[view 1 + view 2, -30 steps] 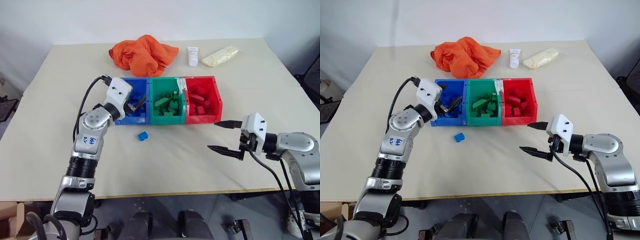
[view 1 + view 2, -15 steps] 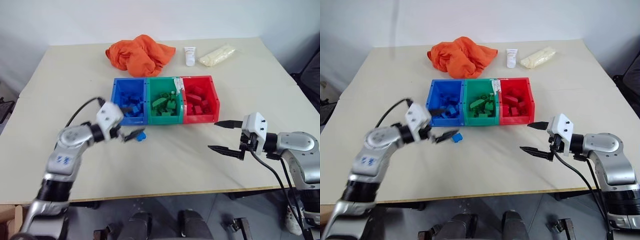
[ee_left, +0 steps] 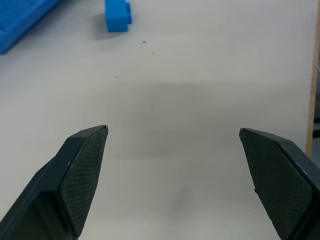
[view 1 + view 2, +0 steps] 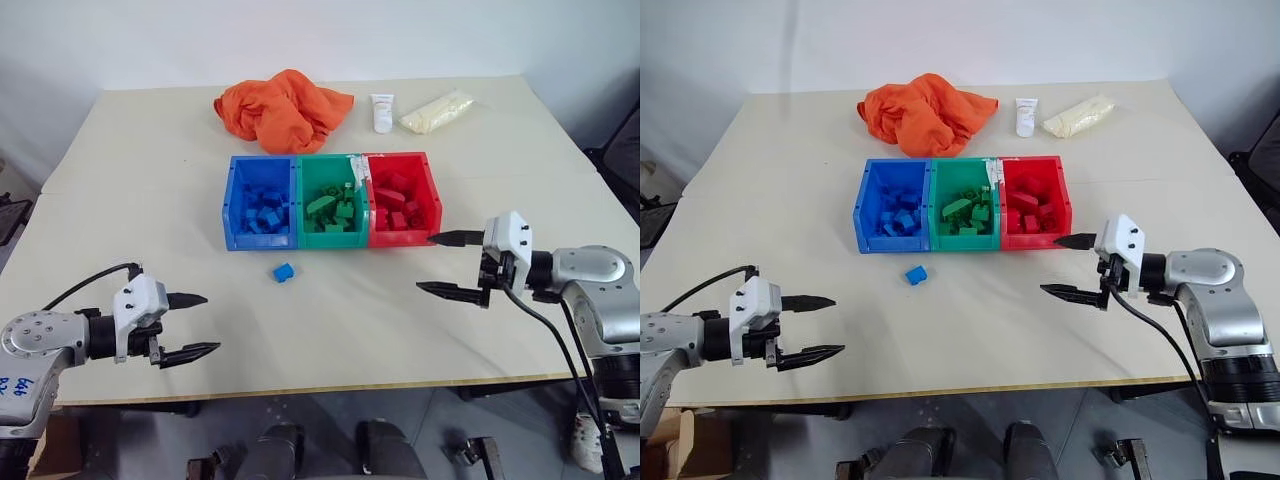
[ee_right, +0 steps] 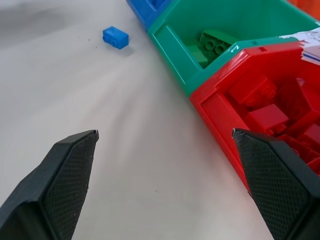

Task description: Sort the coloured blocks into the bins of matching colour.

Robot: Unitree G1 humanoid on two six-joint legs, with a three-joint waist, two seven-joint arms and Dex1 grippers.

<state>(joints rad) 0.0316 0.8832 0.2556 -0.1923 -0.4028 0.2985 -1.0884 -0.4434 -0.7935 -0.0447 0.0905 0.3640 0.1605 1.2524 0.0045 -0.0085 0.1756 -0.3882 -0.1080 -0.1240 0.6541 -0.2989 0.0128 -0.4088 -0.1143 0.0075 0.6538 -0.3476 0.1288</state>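
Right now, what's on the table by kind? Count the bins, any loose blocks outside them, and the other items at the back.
Bins: 3, blue, green, red
Loose blocks: 1, blue block
Orange cloth: 1
White tube: 1
Pale yellow bag: 1
Total: 7

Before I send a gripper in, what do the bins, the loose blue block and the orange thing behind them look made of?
Bins: hard moulded plastic, smooth, thin straight walls. Blue block: the same sort of rigid plastic, sharp-edged and studded. Orange cloth: soft matt fabric, crumpled in folds.
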